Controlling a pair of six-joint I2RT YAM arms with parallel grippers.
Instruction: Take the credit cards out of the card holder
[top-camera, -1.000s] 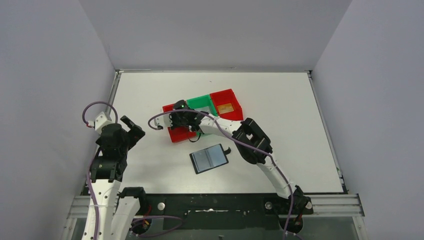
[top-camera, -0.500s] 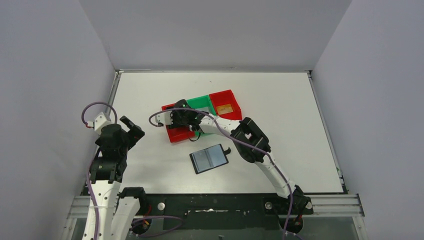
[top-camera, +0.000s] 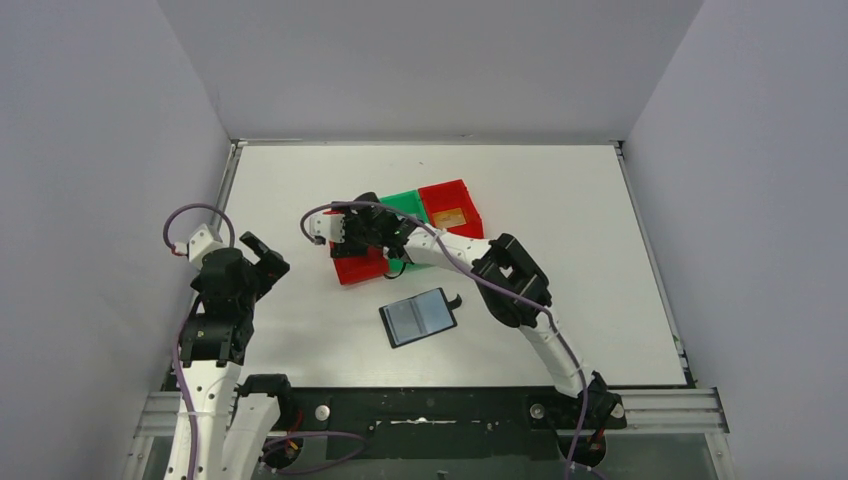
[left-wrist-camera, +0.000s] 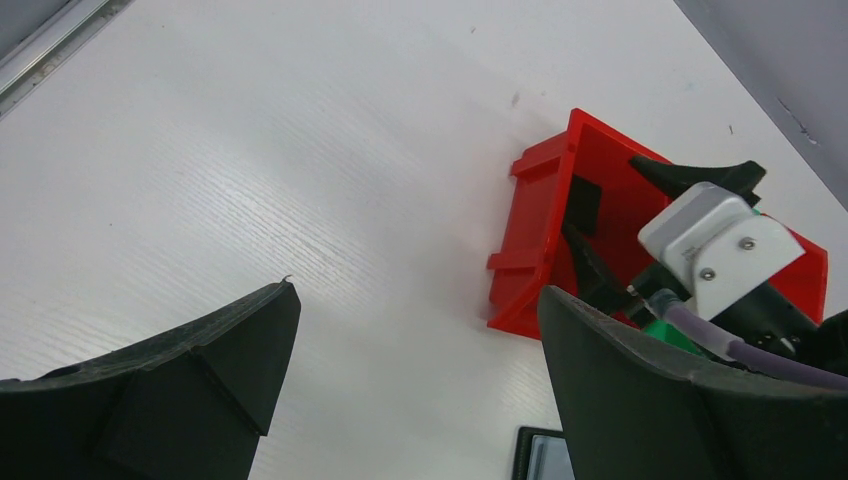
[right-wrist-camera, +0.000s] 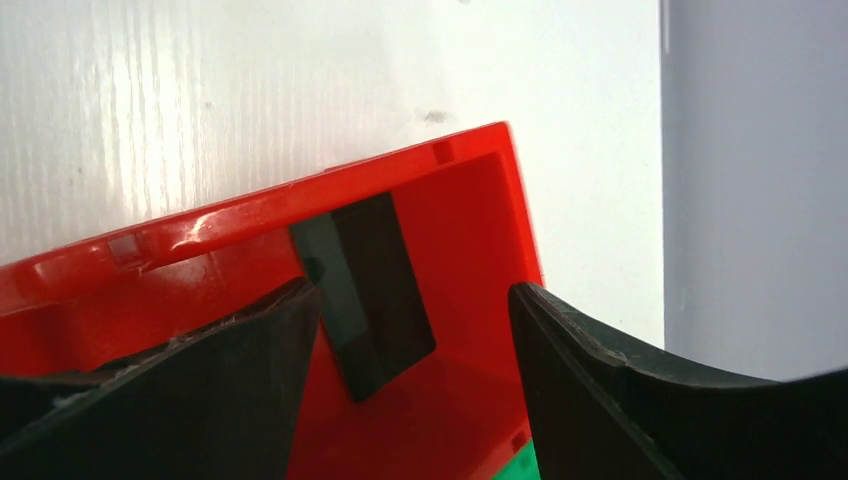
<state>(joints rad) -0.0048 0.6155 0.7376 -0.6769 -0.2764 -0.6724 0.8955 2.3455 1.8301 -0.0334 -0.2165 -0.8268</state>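
The card holder (top-camera: 418, 317) lies open on the table, its shiny grey-blue inner face up; one corner of it (left-wrist-camera: 545, 462) shows in the left wrist view. My right gripper (top-camera: 345, 238) hangs open over the left red bin (top-camera: 360, 266), empty (right-wrist-camera: 410, 400). A dark card (right-wrist-camera: 365, 290) leans against that bin's inner wall, free of both fingers. A tan card (top-camera: 452, 216) lies in the right red bin (top-camera: 468, 196). My left gripper (top-camera: 265, 252) is open and empty over bare table (left-wrist-camera: 415, 400), left of the bins.
A green bin (top-camera: 400, 206) sits between the two red ones. In the left wrist view the red bin (left-wrist-camera: 540, 240) stands ahead to the right with the right gripper's camera block (left-wrist-camera: 715, 245) in it. Grey walls enclose the table.
My right gripper has opened and let go of the dark card, which now rests in the left red bin. That wrist shifted slightly up and back. The left arm stayed still.
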